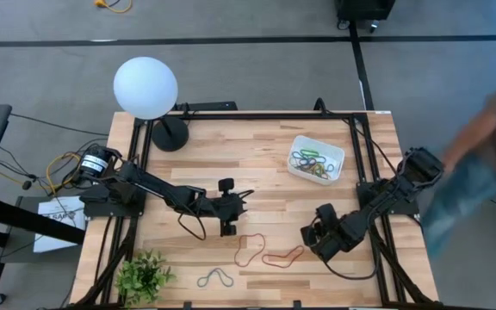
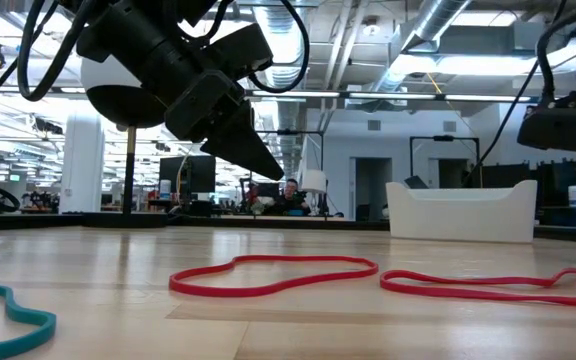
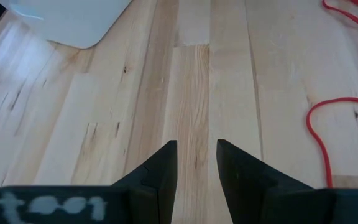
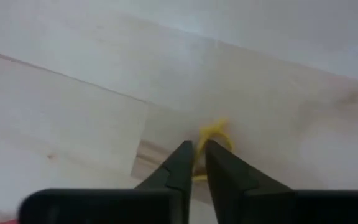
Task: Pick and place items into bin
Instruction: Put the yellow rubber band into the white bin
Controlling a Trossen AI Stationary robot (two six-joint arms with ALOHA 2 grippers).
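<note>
Right tool pinching at a yellow band on the near right of the bench.

My right tool (image 4: pixel 195 163) is down at the pale wooden bench (image 1: pixel 265 155), fingers nearly together around a thin yellow rubber-band loop (image 4: pixel 215 135), so I judge I am mid-grab; whether the loop is truly caught I cannot tell. That arm reaches in low from the right edge, wrist bent toward the middle. The small white plastic bin (image 1: pixel 316 158), already holding several coloured bands, sits at the far right, a short carry away. My left tool (image 3: pixel 196 163) waits over bare wood near the centre, its fingers slightly spread and holding nothing. Two red loops (image 1: pixel 250 250) and a grey-blue loop (image 1: pixel 215 277) lie flat nearby, not yet collected.
</note>
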